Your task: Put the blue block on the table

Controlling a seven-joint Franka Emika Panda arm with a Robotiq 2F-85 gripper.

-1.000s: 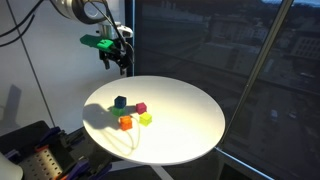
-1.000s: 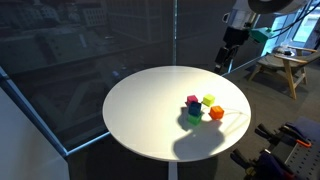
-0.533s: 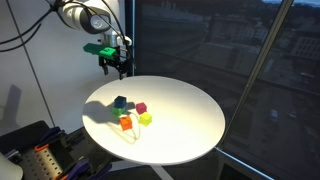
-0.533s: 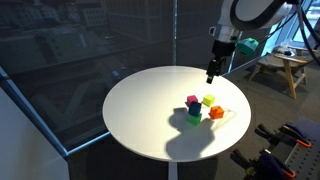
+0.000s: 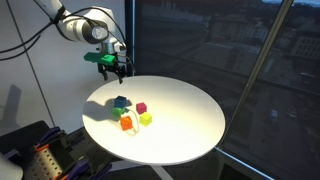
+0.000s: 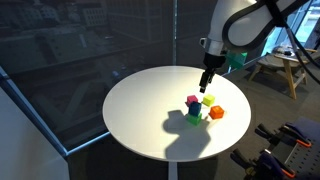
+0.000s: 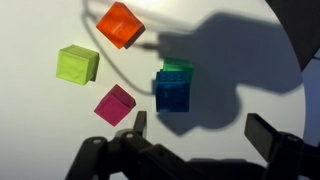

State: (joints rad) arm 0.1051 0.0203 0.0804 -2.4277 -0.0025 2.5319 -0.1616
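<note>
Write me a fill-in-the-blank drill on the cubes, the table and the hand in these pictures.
1. Under the blue block lies a cube coloured ____.
2. The hand, hanging above the cubes and holding nothing, is ____.
3. The white table has a top that is ____ in shape.

Missing words: green; open; round.
</note>
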